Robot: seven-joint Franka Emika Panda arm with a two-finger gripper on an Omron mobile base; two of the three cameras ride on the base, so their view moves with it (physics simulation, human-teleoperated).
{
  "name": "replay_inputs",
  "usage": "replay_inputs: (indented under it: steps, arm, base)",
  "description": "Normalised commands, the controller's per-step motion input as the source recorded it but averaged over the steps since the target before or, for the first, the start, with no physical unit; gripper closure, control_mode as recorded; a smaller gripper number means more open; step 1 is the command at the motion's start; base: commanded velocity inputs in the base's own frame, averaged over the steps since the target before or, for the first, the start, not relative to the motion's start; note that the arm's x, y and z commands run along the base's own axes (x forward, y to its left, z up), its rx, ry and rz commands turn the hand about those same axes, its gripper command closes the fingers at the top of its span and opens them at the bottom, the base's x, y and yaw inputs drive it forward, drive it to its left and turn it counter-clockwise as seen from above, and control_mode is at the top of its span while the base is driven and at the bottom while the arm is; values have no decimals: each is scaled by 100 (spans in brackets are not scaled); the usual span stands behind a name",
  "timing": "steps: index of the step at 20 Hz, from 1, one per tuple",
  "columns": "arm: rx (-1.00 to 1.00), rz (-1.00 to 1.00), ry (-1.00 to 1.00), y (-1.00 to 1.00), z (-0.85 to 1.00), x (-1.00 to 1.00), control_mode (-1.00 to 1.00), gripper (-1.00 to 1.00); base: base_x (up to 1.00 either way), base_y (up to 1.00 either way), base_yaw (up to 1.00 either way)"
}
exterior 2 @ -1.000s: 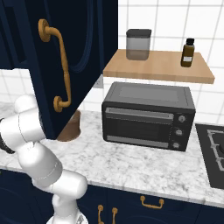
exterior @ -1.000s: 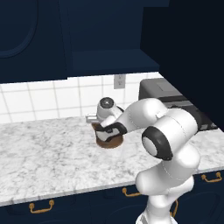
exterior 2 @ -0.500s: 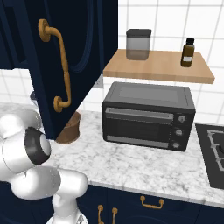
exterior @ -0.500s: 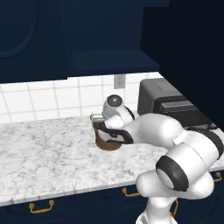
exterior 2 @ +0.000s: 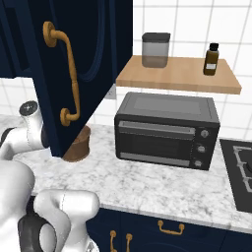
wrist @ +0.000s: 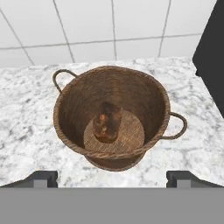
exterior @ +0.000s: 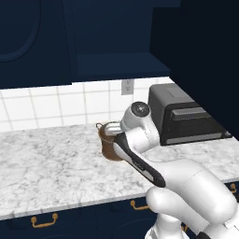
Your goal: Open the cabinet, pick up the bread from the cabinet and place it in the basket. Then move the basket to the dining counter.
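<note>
Lying in basket, bread beyond spread claw.

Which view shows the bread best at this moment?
The hand view: it looks down into the basket, where the bread lies on the bottom. The left base view gives the basket's outside; the right base view its lower part.

The basket stands upright on the marble tabletop, seen from above, with one loop handle at upper left and one at right. The bread lies on its woven floor. White wall tiles rise behind. The pincer fingertips stand wide apart, below the basket.
</note>
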Motion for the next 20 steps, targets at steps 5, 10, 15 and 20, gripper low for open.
replay_inputs:
  steps: [5,10,15,20]
  arm:
    - [-8,36,0,0,21,-66,-100,-100]
    - [-15,28,5,20,5,6,-100,-100]
    - [-11,10,6,27,1,51,-100,-100]
    - [-8,3,5,4,0,49,-100,-100]
  base:
    - [0,0,0]
    - [0,0,0]
    - [0,0,0]
    - [0,0,0]
